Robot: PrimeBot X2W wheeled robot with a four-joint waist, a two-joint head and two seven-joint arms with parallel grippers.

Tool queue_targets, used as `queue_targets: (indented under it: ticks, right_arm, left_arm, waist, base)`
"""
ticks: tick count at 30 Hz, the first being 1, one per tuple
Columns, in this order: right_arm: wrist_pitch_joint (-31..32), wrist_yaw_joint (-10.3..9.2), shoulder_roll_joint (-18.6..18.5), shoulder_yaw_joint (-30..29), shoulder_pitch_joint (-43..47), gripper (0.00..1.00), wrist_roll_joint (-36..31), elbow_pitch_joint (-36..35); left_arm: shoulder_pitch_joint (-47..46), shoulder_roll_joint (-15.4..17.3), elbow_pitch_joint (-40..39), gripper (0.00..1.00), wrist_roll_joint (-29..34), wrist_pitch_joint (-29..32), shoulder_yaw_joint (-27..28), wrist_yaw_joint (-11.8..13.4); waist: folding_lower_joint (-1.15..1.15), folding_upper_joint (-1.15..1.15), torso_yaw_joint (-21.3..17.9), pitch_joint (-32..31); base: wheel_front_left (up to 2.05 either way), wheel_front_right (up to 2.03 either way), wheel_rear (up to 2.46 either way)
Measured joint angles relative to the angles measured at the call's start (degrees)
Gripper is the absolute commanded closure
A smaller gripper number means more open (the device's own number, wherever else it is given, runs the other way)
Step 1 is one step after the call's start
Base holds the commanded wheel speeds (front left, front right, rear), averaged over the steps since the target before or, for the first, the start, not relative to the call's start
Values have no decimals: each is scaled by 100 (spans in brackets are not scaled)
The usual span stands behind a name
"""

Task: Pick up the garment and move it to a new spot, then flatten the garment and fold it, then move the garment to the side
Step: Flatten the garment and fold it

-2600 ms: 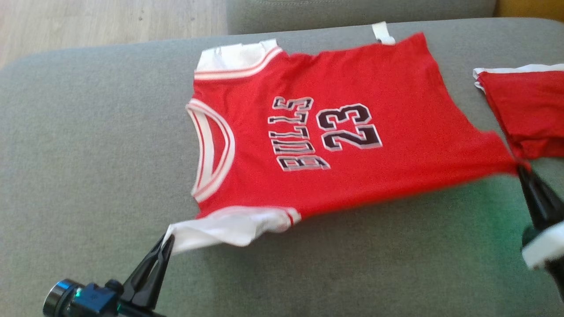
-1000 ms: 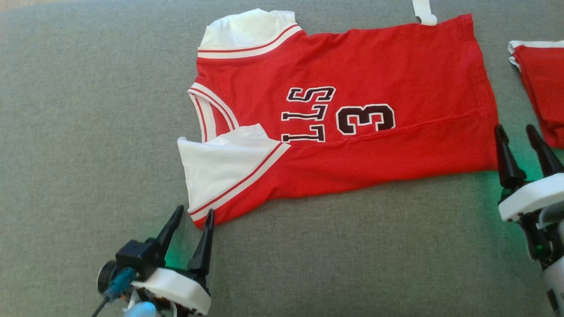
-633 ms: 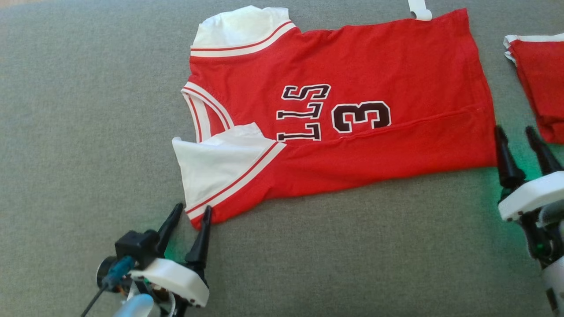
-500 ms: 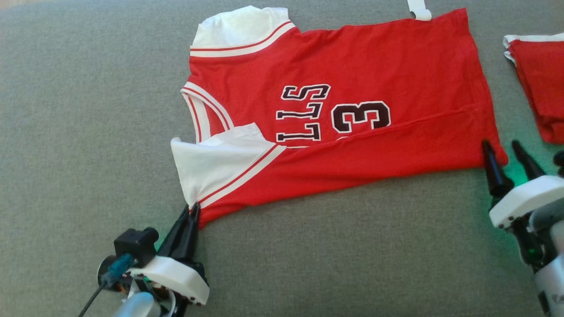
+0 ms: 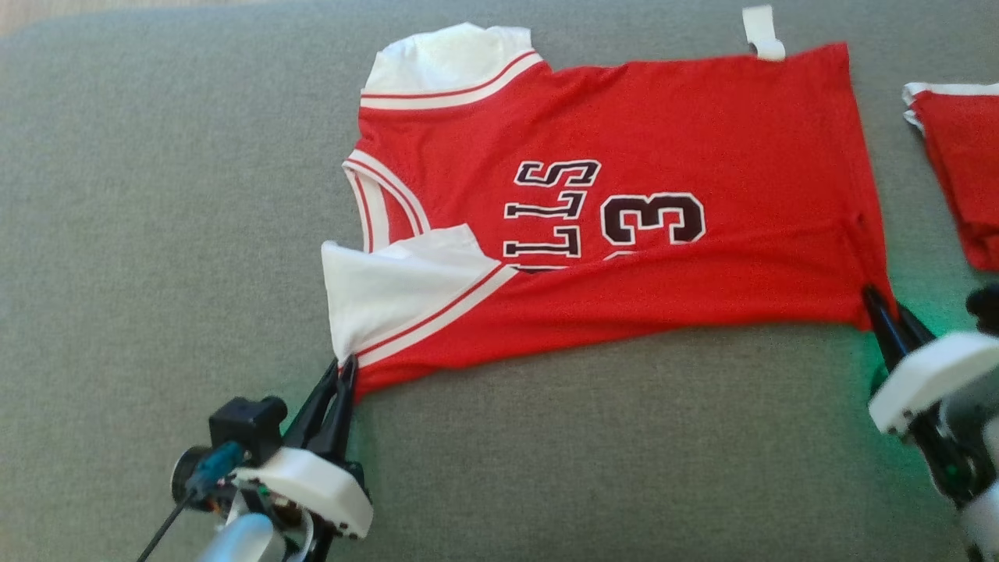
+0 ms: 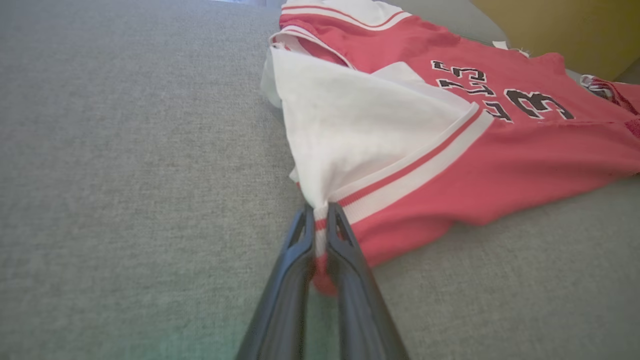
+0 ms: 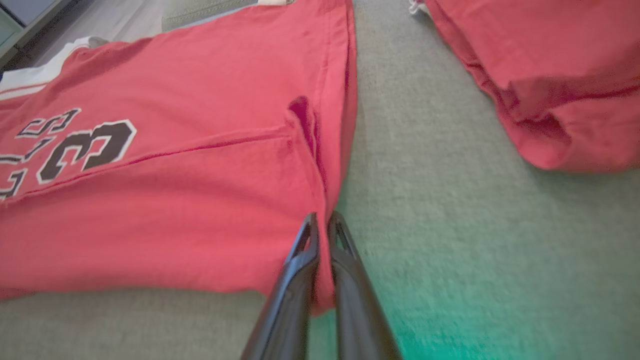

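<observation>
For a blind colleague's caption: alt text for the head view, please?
A red and white jersey lies partly folded on a grey cushion, its near side turned up over the front. The left gripper is shut on its near sleeve corner and the right gripper on its near hem corner. Another red garment lies at the right.

Grey fabric couch (image 5: 117, 234), pale floor (image 5: 47, 6)
</observation>
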Motion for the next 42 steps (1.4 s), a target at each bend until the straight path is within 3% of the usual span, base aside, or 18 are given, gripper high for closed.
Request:
queue_targets:
  ticks: [6,17,18,19,20,21,22,28,32,37,42]
  right_arm:
    - [131,0,-289,-104,739,100,54,-505]
    - [431,0,-437,-437,1494,100,203,-870]
    - [453,0,-437,-468,1550,73,224,-892]
    - [506,0,-433,-500,1590,7,240,-915]
    - [526,0,-412,-569,1612,0,236,-932]
    - [525,0,-386,-655,1633,0,222,-957]
    - [504,0,-371,-710,1649,0,183,-982]
    - [289,0,-267,-1022,1634,0,-120,-1367]
    - [291,0,-138,-1094,1541,0,-290,-1616]
    - [360,0,-108,-1090,1207,0,-430,-1983]
    - [442,0,-64,-1031,866,0,-532,-2299]
  left_arm:
    - [495,238,-478,100,-58,269,-11,214]
    - [1376,552,-1534,100,-122,762,-194,586]
    - [1382,552,-1561,100,-147,778,-202,588]
    - [1382,556,-1574,100,-162,814,-216,588]
    - [1379,559,-1584,78,-160,840,-234,588]
    - [1371,563,-1601,18,-159,867,-264,588]
    - [1352,564,-1617,0,-156,904,-311,587]
    - [872,721,-1829,0,-37,1205,-334,517]
    - [-81,1011,-2108,0,94,1590,-155,294]
    - [-1951,1274,-1954,0,40,2510,59,-253]
    - [-3739,1188,-1066,0,-167,3495,52,-828]
  waist:
    - [0,0,-140,-204]
    - [-1,0,-230,-402]
    - [-1,0,-223,-405]
    - [-1,0,-219,-406]
    - [-1,0,-215,-404]
    - [-1,0,-210,-398]
    - [-1,0,-202,-390]
    - [-1,0,-209,-273]
    - [0,0,-226,-91]
    - [0,0,-268,305]
    - [1,0,-373,800]
  base:
    - [0,0,0]
    - [0,0,0]
    - [0,0,0]
    - [0,0,0]
    - [0,0,0]
    - [0,0,0]
    - [0,0,0]
    - [0,0,0]
    - [0,0,0]
    - [0,0,0]
    - [0,0,0]
